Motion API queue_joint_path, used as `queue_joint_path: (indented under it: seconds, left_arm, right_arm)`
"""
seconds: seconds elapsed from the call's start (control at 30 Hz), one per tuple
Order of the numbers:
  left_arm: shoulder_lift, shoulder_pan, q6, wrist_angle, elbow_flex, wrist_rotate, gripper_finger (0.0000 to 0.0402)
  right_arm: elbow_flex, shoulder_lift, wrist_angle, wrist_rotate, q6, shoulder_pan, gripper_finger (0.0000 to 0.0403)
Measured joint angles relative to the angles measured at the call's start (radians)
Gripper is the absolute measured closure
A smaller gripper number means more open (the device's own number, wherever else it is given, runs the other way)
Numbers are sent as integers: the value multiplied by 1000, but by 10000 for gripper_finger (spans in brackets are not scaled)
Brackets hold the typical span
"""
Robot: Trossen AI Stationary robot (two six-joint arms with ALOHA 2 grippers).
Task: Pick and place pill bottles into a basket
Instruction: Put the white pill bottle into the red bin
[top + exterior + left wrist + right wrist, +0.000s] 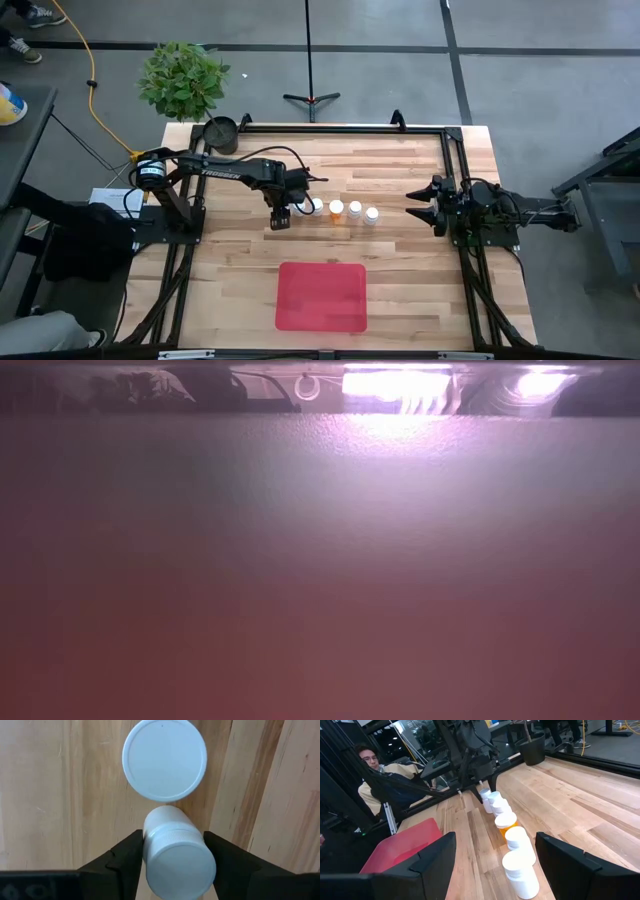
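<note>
Six small pill bottles with white caps stand in a row at mid-table (345, 210); one has an orange body (507, 824). My left gripper (281, 217) is at the row's left end, shut on a white bottle (177, 860). The neighbouring bottle's cap (165, 760) shows just beyond it. The red basket (321, 296) lies flat near the table's front edge. My right gripper (415, 205) waits open and empty at the row's right end, and it also shows in the right wrist view (495, 837). My left gripper pinches the white bottle between its two fingers (125, 862), which lie on opposite sides of it just below the cap (155, 837). The fingers come from above, pointing down. The cap faces the camera. Whether its base is on the table, I cannot tell.
A dark round pot (220, 133) with a green plant (183, 78) beside it stands at the table's far left corner. A person (370, 757) sits beyond the left edge. The low view is filled by a blurred reddish surface (320, 580). Bare wood lies between the row and the basket.
</note>
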Motion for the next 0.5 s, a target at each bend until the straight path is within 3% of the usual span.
queue_joint_path:
  seconds: [0.5]
  left_arm:
    - [0, 0, 1, -1, 0, -2, 191]
  right_arm:
    - [0, 0, 0, 0, 0, 0, 139]
